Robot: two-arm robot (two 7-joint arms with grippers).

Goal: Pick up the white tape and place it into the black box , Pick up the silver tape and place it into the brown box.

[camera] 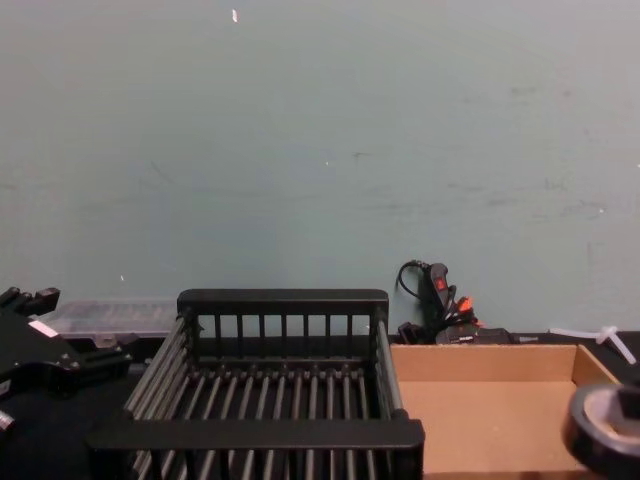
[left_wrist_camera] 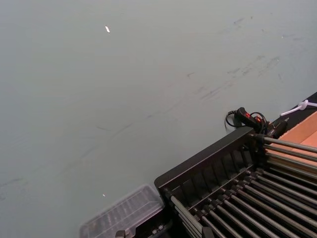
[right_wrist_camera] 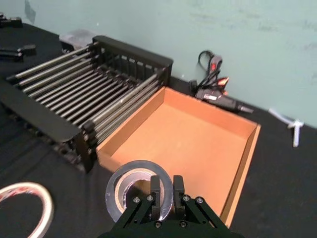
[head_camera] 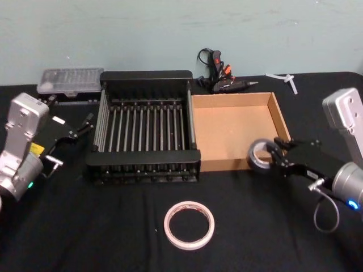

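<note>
- Gripping the silver tape by its rim, the right gripper holds it over the brown box's near wall, still carrying it in.
- White tape lies on the table before the black box, awaiting pickup.
- Left gripper waits beside the crate; its fingers' spread is unclear.

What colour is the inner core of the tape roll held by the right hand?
Pale, whitish-grey, inside the dark grey silver tape; right wrist view shows it best.

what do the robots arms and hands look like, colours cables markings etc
Both arms end in silver-grey boxy wrist housings and rounded metal cuffs, each cuff with a small lit dot: green on the left, blue on the right. The left hand is black and angular, with a yellow label by its wrist. The right hand is black too, its fingers fixed with small screws, and a thin grey cable loops under its cuff.
</note>
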